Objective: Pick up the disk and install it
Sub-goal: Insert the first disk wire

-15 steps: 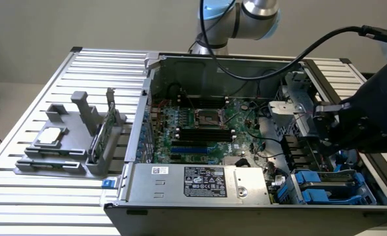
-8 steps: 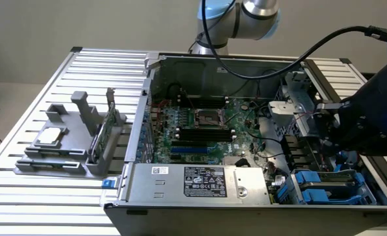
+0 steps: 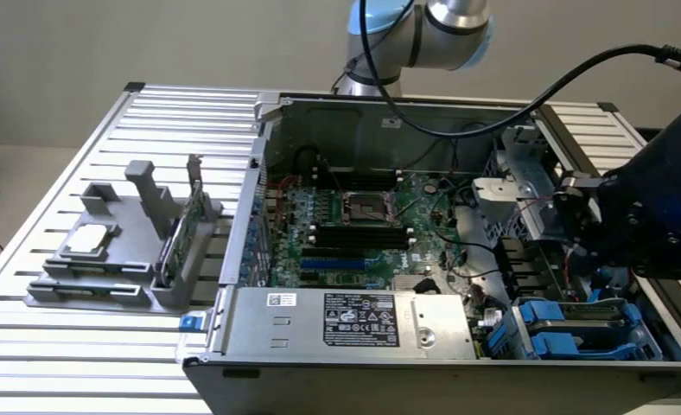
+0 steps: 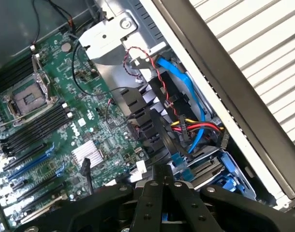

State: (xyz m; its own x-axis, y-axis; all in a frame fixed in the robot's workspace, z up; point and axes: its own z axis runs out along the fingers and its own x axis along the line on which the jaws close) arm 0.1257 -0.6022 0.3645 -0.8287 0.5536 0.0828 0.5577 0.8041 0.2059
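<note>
- Fixture (image 3: 110, 275) on bench (image 3: 64, 380), exterior view's left, carrying chip (image 3: 91, 239) and green card (image 3: 177, 246).
- Open case (image 3: 433, 387) mid-bench, motherboard (image 3: 353, 226) exposed.
- Disk (image 3: 582, 323) in case's right-hand bay, blue rails showing.
- Pincer (image 4: 162, 176) fully closed, gripping nothing, just above disk.

Silver-and-blue jointed robot arm (image 3: 433, 26) is noted at the exterior view's top; black wrist housing (image 3: 664, 207) is positioned at that view's right. Black 2-finger gripper (image 4: 162, 176) is observed closed, fingertips pressed together.
</note>
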